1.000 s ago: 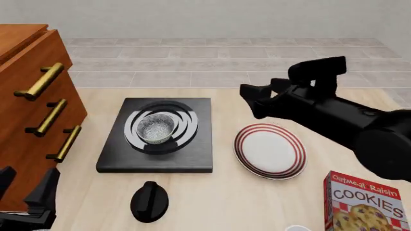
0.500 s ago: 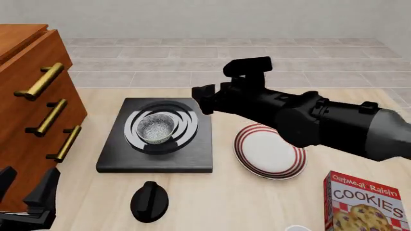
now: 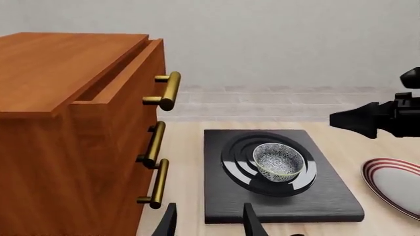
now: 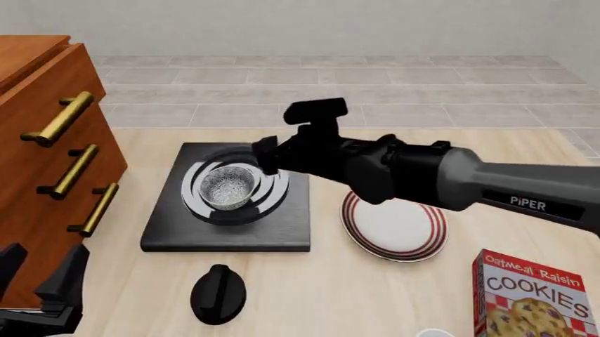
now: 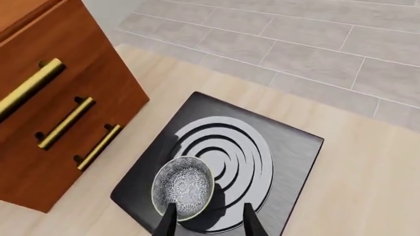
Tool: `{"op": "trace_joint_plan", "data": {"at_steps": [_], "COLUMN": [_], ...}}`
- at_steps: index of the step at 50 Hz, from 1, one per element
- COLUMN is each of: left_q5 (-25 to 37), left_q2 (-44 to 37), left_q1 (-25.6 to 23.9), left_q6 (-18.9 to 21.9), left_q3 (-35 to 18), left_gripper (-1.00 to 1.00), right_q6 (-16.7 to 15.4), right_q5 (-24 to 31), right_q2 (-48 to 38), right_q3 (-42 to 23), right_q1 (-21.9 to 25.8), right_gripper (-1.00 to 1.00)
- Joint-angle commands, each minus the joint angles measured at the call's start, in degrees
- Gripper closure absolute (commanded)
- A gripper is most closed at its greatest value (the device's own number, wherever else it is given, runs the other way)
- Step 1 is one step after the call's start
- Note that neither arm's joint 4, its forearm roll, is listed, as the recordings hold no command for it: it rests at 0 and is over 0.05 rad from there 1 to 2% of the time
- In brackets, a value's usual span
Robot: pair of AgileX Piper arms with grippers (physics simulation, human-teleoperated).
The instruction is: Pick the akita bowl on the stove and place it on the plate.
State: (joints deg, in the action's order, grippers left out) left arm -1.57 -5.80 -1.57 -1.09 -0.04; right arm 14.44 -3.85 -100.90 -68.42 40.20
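The akita bowl [image 4: 227, 188] sits upright on the rings of the black stove [image 4: 281, 228], off centre towards the cabinet in the right wrist view, where the akita bowl [image 5: 182, 186] lies on the stove [image 5: 292, 147]. My right gripper [image 4: 265, 156] hovers open just above and behind the bowl; in its wrist view the right gripper [image 5: 206, 223] has one finger over the bowl's edge. The red-striped plate [image 4: 361, 228] lies right of the stove, partly hidden by the right arm. My left gripper [image 4: 42, 281] rests open and empty at the front left.
A wooden cabinet [image 4: 47, 140] with brass handles stands along the left side. A black round knob [image 4: 218, 293] lies in front of the stove. A cookie box [image 4: 535, 295] stands at the front right.
The right arm has swung left from above the plate to above the stove, ending close to the bowl. Bowl and left arm have not moved.
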Motion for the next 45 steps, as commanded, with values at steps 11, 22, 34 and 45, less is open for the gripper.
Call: {"op": "trace_joint_plan", "data": {"at_steps": [11,22,34,45], "left_q5": [-0.65,-0.42,-0.58,-0.59], "left_q2": [-1.16,-0.77,-1.03,-1.04], "left_q1": [-0.42,-0.14,-0.36,-0.40], "left_q6": [-0.25,-0.35,-0.14,0.15], "left_q3": [0.00,0.00,0.00,0.00], "left_gripper": [-1.00,-1.00,-1.00,-1.00], "right_q6": [-0.09,0.68,1.25,1.28], "right_q5": [0.77,0.42,-0.46,0.33], "right_q2": [-9.71,-12.47,-14.54,-15.81], "right_q3": [-5.24,-6.07,-5.94,-7.72], "right_q1": [0.02,1.07,2.53,2.36], "right_gripper": [-1.00,-1.00,-1.00,-1.00]}}
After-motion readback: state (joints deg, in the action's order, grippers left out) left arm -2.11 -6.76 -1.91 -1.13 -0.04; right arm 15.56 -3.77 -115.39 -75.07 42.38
